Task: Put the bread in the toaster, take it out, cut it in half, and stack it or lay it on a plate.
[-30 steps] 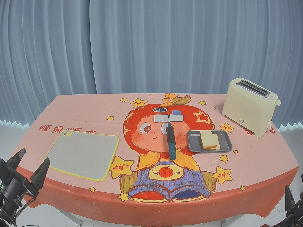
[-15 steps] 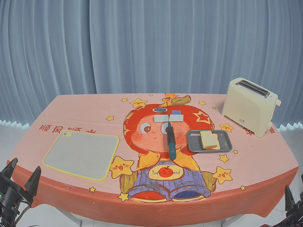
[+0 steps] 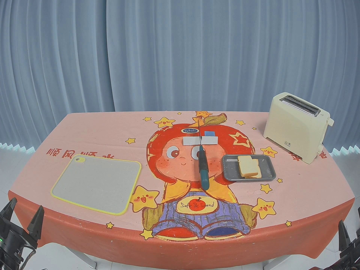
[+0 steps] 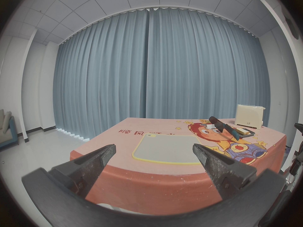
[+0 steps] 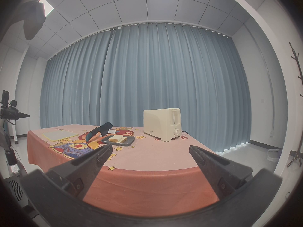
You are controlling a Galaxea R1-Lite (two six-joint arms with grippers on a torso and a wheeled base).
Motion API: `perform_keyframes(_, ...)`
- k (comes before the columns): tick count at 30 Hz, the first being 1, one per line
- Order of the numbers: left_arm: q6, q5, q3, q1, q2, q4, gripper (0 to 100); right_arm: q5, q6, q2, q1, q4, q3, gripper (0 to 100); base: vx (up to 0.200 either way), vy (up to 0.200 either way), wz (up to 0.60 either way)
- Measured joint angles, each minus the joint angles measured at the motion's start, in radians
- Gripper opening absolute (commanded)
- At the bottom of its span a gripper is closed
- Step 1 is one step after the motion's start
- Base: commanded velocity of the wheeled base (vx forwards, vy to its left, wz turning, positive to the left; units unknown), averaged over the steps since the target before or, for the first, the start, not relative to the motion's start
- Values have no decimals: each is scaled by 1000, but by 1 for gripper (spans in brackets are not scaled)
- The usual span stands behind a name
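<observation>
The pale square bread (image 3: 247, 165) lies on the flat grey metal tray (image 3: 229, 171), maybe as two stacked pieces, far from both sets of fingers. The black left gripper (image 4: 153, 146) sits low by the near left corner of the pink cloth-covered table (image 3: 93, 132), fingers wide apart, holding nothing. The black right gripper (image 5: 150, 149) sits by the near right corner, also wide and empty. The cream boxy toaster (image 3: 296, 126) has a small dark mark, too small to read.

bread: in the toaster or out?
Out. The bread lies on the grey tray, apart from the toaster; no slice sticks up from its slots.
</observation>
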Motion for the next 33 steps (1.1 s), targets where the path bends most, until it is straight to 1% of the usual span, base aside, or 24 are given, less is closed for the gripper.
perform_keyframes(11,-1,-1,0,17,-100,165,100,0,0,0,0,0,0,100,0,0,0)
perform_keyframes(18,-2,-1,0,18,-150,196,100,0,0,0,0,0,0,100,0,0,0)
perform_keyframes(28,4,-4,0,18,-249,345,100,0,0,0,0,0,0,100,0,0,0)
perform_keyframes(33,9,-8,0,17,-288,353,100,0,0,0,0,0,0,100,0,0,0)
